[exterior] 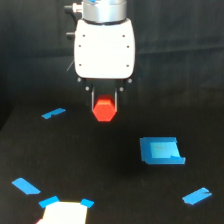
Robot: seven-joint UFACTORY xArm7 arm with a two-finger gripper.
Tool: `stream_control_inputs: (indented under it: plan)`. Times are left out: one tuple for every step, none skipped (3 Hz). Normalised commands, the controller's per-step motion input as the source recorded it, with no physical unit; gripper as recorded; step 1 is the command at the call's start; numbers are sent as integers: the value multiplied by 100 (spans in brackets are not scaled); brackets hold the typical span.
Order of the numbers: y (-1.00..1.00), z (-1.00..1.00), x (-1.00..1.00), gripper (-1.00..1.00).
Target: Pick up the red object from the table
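Note:
The red object (pixel 104 109), a small red-orange block with a hexagonal end, sits between the two thin fingers of my gripper (pixel 104 106) near the middle of the exterior view. The white gripper body hangs straight down from above, and its fingers press against both sides of the block. The block appears lifted a little above the black table (pixel 115 190), though no shadow confirms the gap. Its hexagonal face points toward the camera.
Blue tape strips lie at the left (pixel 53 113), lower left (pixel 26 186) and lower right (pixel 196 196). A blue square patch (pixel 162 150) lies right of the gripper. A white piece with blue tape corners (pixel 65 211) sits at the bottom edge.

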Motion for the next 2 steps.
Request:
stream_control_inputs:
  plan:
    - [-40, 21, -28, -100]
    - [-32, 13, -50, -84]
